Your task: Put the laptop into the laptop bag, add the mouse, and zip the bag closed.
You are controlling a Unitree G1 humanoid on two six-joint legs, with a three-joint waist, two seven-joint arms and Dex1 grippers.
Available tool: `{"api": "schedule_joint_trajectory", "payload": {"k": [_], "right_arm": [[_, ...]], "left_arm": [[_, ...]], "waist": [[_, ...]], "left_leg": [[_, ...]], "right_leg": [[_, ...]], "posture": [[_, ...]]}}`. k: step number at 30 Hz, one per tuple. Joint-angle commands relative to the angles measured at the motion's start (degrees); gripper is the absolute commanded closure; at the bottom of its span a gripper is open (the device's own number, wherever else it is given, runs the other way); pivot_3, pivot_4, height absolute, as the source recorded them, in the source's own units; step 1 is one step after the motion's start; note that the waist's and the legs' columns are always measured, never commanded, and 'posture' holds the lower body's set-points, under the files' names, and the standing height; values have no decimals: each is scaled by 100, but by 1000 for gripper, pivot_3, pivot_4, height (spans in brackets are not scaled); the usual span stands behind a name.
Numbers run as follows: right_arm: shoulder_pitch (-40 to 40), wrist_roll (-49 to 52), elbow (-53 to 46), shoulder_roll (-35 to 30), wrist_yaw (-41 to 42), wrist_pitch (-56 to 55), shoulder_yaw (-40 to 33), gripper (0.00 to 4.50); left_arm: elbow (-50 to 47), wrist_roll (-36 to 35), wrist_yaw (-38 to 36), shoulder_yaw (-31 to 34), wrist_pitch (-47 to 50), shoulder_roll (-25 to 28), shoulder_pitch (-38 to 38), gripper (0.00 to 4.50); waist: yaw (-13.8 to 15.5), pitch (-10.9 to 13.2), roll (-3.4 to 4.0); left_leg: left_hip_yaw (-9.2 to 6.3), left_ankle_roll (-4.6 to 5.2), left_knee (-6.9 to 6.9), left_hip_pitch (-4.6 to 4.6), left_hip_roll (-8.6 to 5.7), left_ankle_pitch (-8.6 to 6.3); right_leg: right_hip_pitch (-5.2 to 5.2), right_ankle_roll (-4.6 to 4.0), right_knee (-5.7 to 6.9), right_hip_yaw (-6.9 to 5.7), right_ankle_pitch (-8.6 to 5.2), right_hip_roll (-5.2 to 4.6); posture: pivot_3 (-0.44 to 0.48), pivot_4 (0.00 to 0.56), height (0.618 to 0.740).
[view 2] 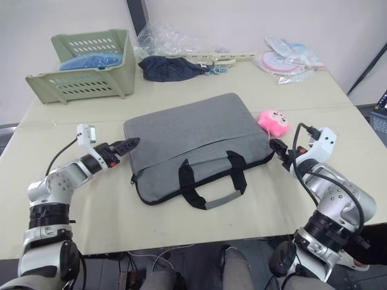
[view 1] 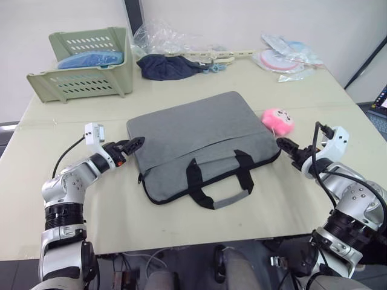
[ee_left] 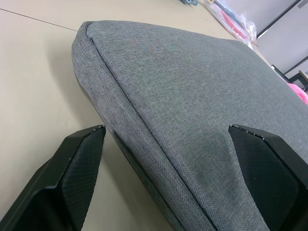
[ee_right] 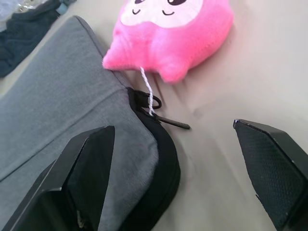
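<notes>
The grey laptop bag [view 1: 199, 142] lies flat in the middle of the table, its black handles [view 1: 217, 181] toward me. My left gripper [view 1: 136, 144] is at the bag's left edge, open, with the bag's corner [ee_left: 144, 86] just ahead of its fingers. My right gripper [view 1: 287, 148] is at the bag's right corner, open, facing the black zipper pull [ee_right: 166, 120]. Nothing is held. The laptop and the mouse are out of view.
A pink plush toy [view 1: 278, 121] lies beside the bag's right corner, tied to the zipper by a white string [ee_right: 147, 89]. At the back stand a green basket [view 1: 84, 66], a dark cloth [view 1: 166, 66] and plastic packets [view 1: 284, 57].
</notes>
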Motion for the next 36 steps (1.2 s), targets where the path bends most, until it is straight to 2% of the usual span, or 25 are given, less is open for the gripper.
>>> {"api": "schedule_joint_trajectory", "payload": {"k": [1, 11, 13, 16, 17, 18, 19, 21, 22, 27, 29, 32, 33, 35, 36], "right_arm": [[31, 233, -96, 86, -128, 6, 26, 144], [192, 418, 381, 52, -118, -320, 240, 144], [209, 451, 479, 70, -114, -381, 276, 682], [237, 525, 498, 107, -146, -417, 365, 1774], [248, 553, 493, 108, -162, -424, 395, 2317], [259, 583, 490, 117, -186, -433, 423, 2645], [278, 616, 479, 132, -205, -440, 444, 3300], [321, 663, 442, 154, -236, -443, 481, 4061], [330, 673, 431, 163, -248, -441, 487, 4298], [368, 723, 345, 151, -292, -414, 523, 4298], [374, 753, 289, 167, -329, -399, 534, 4500], [387, 790, 248, 179, -359, -404, 566, 4500], [395, 807, 240, 184, -372, -407, 572, 4500], [417, 829, 213, 199, -394, -416, 592, 4500], [425, 834, 208, 204, -409, -419, 596, 4500]], "left_arm": [[-53, 45, 51, -60, 7, -74, 81, 82], [9, 54, 147, -80, 67, -130, 78, 82], [41, 59, 176, -78, 55, -148, 65, 0], [78, 73, 188, -82, 34, -151, 52, 0], [79, 74, 187, -85, 34, -149, 53, 0], [95, 75, 185, -83, 29, -146, 48, 0], [107, 77, 195, -78, 23, -146, 45, 0], [131, 78, 210, -69, 15, -149, 47, 0], [156, 77, 219, -64, 21, -152, 39, 0], [231, 37, 171, -101, 118, -193, -4, 0], [287, 38, 194, -109, 116, -231, -45, 412], [320, 34, 174, -128, 120, -263, -81, 1318], [326, 39, 156, -137, 119, -267, -89, 1960], [358, 69, 151, -162, 108, -272, -106, 2441], [378, 73, 163, -154, 108, -280, -118, 2932]], "waist": [[2, 0, 0], [8, -2, -1], [7, -2, -1], [11, -3, 0], [11, -3, 0], [11, -3, 0], [11, -3, 0], [11, -3, -1], [11, -4, -1], [10, -4, -1], [12, -4, -1], [31, -4, -1], [32, -4, -1], [31, -4, -2], [31, -4, -2]], "left_leg": [[1, 0, 0, 0, 0, 0], [4, 0, 0, 9, -2, 0], [5, 0, 0, 10, -2, 0], [8, 0, 0, 14, -2, 0], [8, 0, 0, 15, -2, 0], [8, 0, 0, 14, -2, 0], [8, 0, -1, 13, -1, 0], [8, 0, -2, 12, -1, 0], [8, 0, -2, 12, -1, 0], [8, -1, -4, 13, 0, 0], [8, -1, -4, 13, 0, 0], [8, -1, -4, 13, 0, -1], [8, -1, -4, 13, 0, -1], [8, -1, -4, 13, 0, -1], [8, -1, -4, 12, -1, -1]], "right_leg": [[0, 0, 0, 1, 0, 0], [5, 0, 2, 8, 0, 0], [5, 0, 3, 10, 0, 0], [10, 0, 3, 14, 0, 0], [11, 0, 3, 15, 0, 0], [16, 0, 3, 15, 0, 0], [22, 0, 3, 16, 0, 0], [27, 0, 1, 16, 0, 0], [28, 0, 1, 16, 0, 0], [28, 0, 1, 18, 0, 0], [28, 0, 1, 19, 0, 0], [29, 0, 1, 20, 0, 0], [30, 0, 0, 20, 0, 0], [30, 0, -1, 20, 0, 0], [30, 0, -1, 20, 0, 1]], "posture": [[0, 150, 740], [0, 150, 740], [0, 150, 740], [0, 150, 740], [0, 150, 740], [0, 150, 740], [0, 150, 740], [0, 150, 740], [0, 150, 740], [0, 150, 740], [0, 150, 740], [0, 150, 740], [0, 150, 740], [0, 150, 740], [0, 150, 740]]}}
